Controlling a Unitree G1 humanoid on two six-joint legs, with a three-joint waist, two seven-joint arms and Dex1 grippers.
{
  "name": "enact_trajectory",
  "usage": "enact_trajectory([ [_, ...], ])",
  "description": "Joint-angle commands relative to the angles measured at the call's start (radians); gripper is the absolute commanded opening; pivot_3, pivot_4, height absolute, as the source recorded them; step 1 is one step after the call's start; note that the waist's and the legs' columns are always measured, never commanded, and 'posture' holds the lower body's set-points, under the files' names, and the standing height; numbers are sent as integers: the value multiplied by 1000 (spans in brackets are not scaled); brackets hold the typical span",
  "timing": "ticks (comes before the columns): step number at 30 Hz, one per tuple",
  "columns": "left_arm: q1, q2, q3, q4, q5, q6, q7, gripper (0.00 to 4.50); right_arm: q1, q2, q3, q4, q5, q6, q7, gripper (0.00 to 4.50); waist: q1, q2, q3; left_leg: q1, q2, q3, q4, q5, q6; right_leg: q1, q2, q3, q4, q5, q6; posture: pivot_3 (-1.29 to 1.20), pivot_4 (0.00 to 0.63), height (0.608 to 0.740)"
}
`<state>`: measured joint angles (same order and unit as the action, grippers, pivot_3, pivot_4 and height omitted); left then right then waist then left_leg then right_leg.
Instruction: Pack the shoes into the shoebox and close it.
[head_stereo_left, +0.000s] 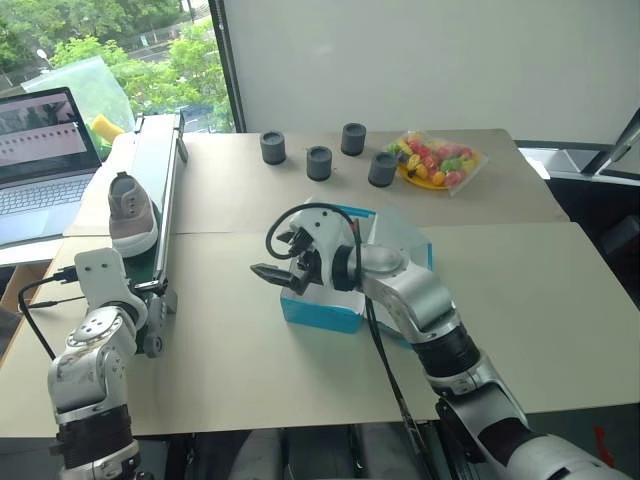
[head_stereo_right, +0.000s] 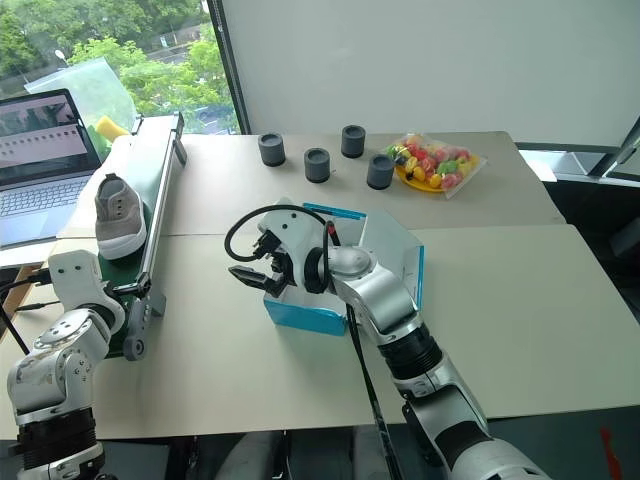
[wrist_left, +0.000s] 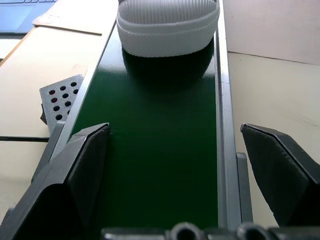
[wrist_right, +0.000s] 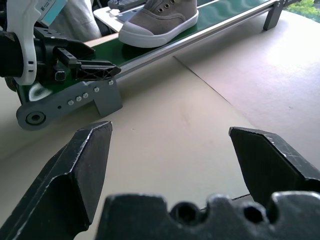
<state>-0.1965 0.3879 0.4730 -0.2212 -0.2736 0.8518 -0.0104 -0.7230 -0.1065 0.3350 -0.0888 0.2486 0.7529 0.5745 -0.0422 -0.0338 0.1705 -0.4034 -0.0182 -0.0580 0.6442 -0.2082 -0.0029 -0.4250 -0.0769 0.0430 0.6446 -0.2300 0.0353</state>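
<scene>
one grey shoe (head_stereo_left: 131, 212) sits on the green belt (wrist_left: 160, 150), just ahead of the left gripper (wrist_left: 175, 145), which is spread wide and empty. the right gripper (head_stereo_left: 283, 262) hangs released over the open blue shoebox (head_stereo_left: 325, 312) on the desk (head_stereo_left: 520, 290).

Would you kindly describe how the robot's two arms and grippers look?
Both arms have silver-grey metallic segments with black joint bands. The right gripper has a white housing, two black fingers and a looping black cable. The left gripper has wedge-shaped black fingers; a black cable trails beside its white-capped wrist.
</scene>
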Motion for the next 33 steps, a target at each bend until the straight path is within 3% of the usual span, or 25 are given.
enact_trajectory([
  [1, -13, 22, 4, -8, 24, -19, 12, 4500, -20, 9, -32, -42, 17, 7, -5, 4415, 0, 0, 0, 0, 0, 0, 0, 0, 0, 0, 0, 0, 0, 0, 0, 0, 150, 740],
  [10, -39, -1, -6, 27, 60, 7, 82, 4500, -20, 12, -36, -49, 24, 13, -10, 4415, 0, 0, 0, 0, 0, 0, 0, 0, 0, 0, 0, 0, 0, 0, 0, 0, 150, 740],
  [14, -44, -12, -6, 18, 50, -20, 73, 3475, -21, 13, -39, -49, 23, 15, -14, 4500, -1, 0, 0, 0, 0, 0, 0, 0, 0, 0, 0, 0, 1, 0, 0, 0, 150, 740],
  [15, -43, -10, -10, 17, 49, -19, 68, 2918, -21, 13, -40, -49, 24, 15, -14, 4500, -2, 0, 0, 1, 0, 0, 0, 0, 0, 0, 0, 0, 1, 0, 0, 0, 150, 740],
  [20, -52, -6, -14, 27, 57, -14, 74, 1342, -20, 12, -40, -48, 19, 16, -20, 4500, -5, 0, 0, 1, 0, 1, 0, 0, 0, 0, 0, 0, 1, 0, 0, 0, 150, 740],
  [33, -52, 16, -58, 28, 98, -9, 85, 1342, -18, 7, -39, -41, 12, 18, -24, 4500, -4, 0, 0, 3, 0, 1, 0, 0, 0, 0, 0, 0, 2, 0, -1, 0, 150, 740],
])
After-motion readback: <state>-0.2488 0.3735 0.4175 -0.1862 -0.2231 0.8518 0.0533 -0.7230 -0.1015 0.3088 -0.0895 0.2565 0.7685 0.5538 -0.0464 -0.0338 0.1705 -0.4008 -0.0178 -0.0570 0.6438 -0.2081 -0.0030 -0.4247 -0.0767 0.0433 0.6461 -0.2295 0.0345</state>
